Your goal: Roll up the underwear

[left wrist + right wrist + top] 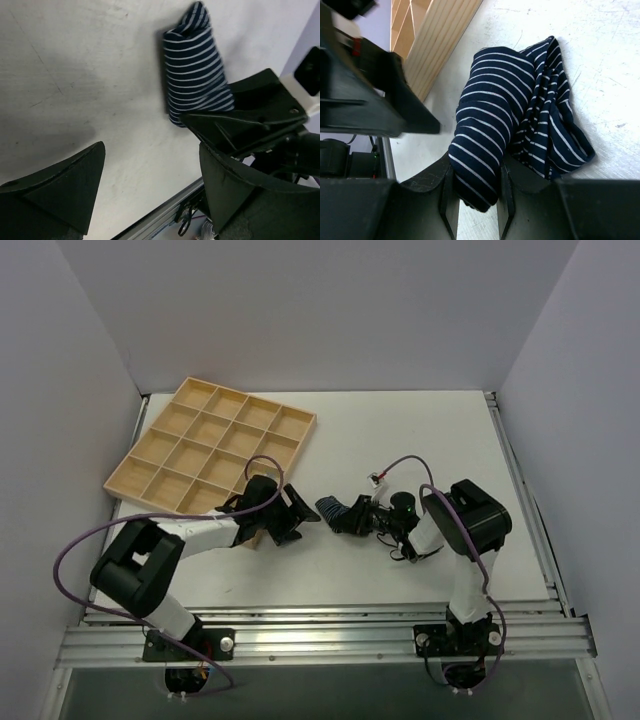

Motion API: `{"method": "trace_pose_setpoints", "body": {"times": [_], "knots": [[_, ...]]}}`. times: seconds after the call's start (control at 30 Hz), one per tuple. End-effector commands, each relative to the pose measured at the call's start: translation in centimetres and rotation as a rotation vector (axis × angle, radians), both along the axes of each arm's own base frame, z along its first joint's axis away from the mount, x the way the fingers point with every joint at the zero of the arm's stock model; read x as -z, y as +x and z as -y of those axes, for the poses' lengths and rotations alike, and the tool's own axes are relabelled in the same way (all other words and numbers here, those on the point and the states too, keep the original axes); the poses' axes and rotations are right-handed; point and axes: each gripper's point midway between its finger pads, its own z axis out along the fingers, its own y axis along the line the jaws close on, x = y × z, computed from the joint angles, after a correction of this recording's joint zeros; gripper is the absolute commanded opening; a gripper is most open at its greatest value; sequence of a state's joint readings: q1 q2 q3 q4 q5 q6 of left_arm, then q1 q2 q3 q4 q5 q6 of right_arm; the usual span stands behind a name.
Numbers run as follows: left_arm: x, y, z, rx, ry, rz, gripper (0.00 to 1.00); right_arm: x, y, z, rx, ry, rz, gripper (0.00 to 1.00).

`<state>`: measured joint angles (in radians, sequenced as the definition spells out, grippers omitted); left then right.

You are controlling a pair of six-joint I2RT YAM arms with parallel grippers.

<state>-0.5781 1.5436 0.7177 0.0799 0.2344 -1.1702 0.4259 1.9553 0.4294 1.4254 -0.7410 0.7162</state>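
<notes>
Right gripper point(476, 175): black fingers clamped on one end of the rolled navy, white-striped cloth underwear point(510, 110), which lies on the white tabletop point(600, 60). Left gripper point(150, 150): spread wide, empty, just beside the roll. Step: roll apparently near done; next, tuck in the loose flap.

No legible text or labels

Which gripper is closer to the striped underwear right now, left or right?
Right. The right gripper is shut on the underwear, pinching a fold of it. The left gripper is open just beside it, holding nothing.
</notes>
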Motion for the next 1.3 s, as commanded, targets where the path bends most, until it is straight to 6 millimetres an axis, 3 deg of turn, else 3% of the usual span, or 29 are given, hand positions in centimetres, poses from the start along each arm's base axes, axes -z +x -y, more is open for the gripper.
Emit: {"method": "trace_pose_setpoints", "body": {"times": [0.0, 0.3, 0.43, 0.97, 1.2, 1.27], "knots": [[-2.5, 2.0, 3.3, -0.008, -0.158, 0.065, 0.84, 5.4, -4.2, 1.4, -0.018, -0.100, -0.234, 0.00], [1.5, 3.6, 5.4, -0.038, -0.139, 0.049, 0.83, 5.3, -4.4, 1.3, -0.025, -0.099, -0.240, 0.00], [3.4, 3.4, 6.2, -0.037, -0.121, 0.016, 0.79, 5.6, -4.4, 1.3, -0.032, -0.100, -0.249, 0.00], [4.3, 3.7, 6.5, -0.045, -0.104, 0.053, 0.58, 5.4, -5.1, 1.0, -0.059, -0.078, -0.276, 0.01], [4.2, 4.4, 7.4, -0.040, -0.130, 0.062, 0.32, 5.4, -6.1, 0.9, -0.083, -0.067, -0.302, 0.11], [4.3, 4.4, 7.4, -0.040, -0.136, 0.058, 0.26, 5.5, -6.2, 1.0, -0.079, -0.072, -0.305, 0.20]]}}
